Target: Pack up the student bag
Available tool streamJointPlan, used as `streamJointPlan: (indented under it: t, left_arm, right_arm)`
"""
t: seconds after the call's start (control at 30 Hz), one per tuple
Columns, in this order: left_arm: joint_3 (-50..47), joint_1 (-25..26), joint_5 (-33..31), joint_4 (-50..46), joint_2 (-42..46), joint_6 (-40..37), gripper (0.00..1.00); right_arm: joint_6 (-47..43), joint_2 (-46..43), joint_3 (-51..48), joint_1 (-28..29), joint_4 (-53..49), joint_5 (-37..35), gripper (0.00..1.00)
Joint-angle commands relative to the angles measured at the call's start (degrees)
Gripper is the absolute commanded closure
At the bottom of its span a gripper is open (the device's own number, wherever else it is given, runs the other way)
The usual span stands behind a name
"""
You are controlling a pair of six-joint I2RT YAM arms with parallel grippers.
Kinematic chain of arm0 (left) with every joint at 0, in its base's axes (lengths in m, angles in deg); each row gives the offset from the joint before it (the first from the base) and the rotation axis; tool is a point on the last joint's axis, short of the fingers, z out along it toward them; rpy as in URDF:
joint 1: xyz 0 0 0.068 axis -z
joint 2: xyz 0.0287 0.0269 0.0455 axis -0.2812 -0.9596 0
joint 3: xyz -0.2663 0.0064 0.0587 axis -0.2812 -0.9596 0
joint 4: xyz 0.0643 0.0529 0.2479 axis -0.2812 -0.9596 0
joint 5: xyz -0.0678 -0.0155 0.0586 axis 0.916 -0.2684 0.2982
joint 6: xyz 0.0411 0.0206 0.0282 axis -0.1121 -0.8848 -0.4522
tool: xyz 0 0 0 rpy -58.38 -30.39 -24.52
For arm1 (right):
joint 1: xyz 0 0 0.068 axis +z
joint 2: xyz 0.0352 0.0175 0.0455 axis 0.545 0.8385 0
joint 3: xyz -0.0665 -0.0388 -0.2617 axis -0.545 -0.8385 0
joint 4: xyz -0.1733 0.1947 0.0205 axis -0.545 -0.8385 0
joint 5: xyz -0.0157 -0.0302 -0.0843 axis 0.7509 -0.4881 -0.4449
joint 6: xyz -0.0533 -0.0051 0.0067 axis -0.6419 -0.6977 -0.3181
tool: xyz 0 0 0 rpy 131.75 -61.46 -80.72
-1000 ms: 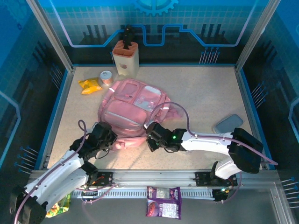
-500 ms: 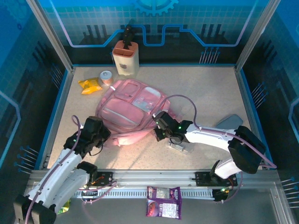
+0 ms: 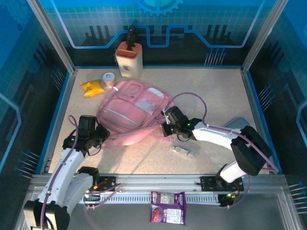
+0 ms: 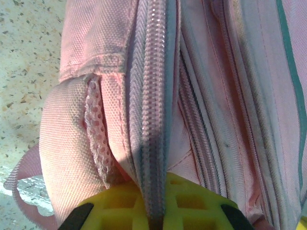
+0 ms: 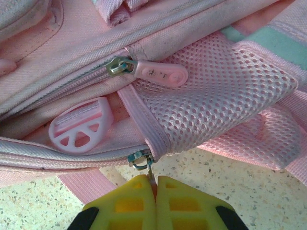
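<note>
The student bag (image 3: 132, 110), pink with pale zip trim, lies flat in the middle of the table. At the bag's near left corner, my left gripper (image 3: 98, 134) is shut on its zip band; its yellow fingertips (image 4: 156, 211) pinch the pale zip strip (image 4: 156, 96). My right gripper (image 3: 166, 128) is at the bag's near right corner, shut (image 5: 154, 187) on the thin metal pull of a zip slider (image 5: 140, 158). A second slider with a pink tab (image 5: 160, 73) sits above it. A pink plastic piece (image 5: 79, 127) shows in the open gap between the zip rows.
A beige holder (image 3: 129, 58) stands at the back, with a small tub (image 3: 109, 79) and a yellow packet (image 3: 92, 87) near it. A grey case (image 3: 235, 125) lies at the right. A small silver item (image 3: 182, 150) lies near the right gripper. A purple packet (image 3: 168, 207) rests on the front rail.
Both grippers moved apart and away from me, left one leftward, right one rightward, stretching the bag's near edge. The silver item on the table came into sight.
</note>
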Motion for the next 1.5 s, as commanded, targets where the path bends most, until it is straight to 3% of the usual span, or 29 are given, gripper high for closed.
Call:
streamJointPlan:
  t: [0.0, 0.17, 0.4, 0.47, 0.57, 0.67, 1.0, 1.27, 1.47]
  left_arm:
    - [1.1, -2.8, -7.3, 1.9, -0.6, -3.0, 1.0]
    - [3.0, -3.2, -7.4, 0.6, -2.5, -5.1, 1.0]
    - [4.0, -3.2, -1.7, -1.0, 0.4, -6.8, 0.71]
    - [4.4, -2.8, -0.7, -1.7, 2.5, -6.8, 0.63]
    - [4.4, -0.7, 0.3, -1.9, 4.6, -5.3, 0.59]
    - [3.6, 5.5, -0.1, 1.0, 4.8, -1.9, 0.57]
    - [4.1, 34.1, -15.2, 13.7, -5.1, 8.0, 0.52]
    - [6.7, 43.5, -20.5, 22.0, -17.2, 9.8, 0.46]
    - [6.2, 44.1, -22.1, 24.4, -20.8, 11.1, 0.44]
  right_arm:
    - [-1.5, -0.7, 0.1, -3.0, -2.3, -7.5, 1.0]
    - [-2.9, -3.4, 0.6, -1.2, -3.9, 0.5, 1.0]
    - [1.3, -9.5, 1.4, -0.7, -9.5, 6.4, 0.47]
    - [3.3, -10.5, 1.6, -1.7, -11.0, 8.4, 0.38]
    - [6.8, -10.1, 4.4, -4.7, -14.2, 11.9, 0.3]
    - [10.5, -7.6, 6.9, -7.3, -15.0, 16.1, 0.28]
    - [18.2, 5.2, 16.8, -9.1, -15.3, 19.8, 0.3]
    - [20.6, 12.4, 20.8, -9.2, -13.7, 19.9, 0.31]
    - [20.8, 16.7, 23.5, -9.1, -13.6, 20.7, 0.31]
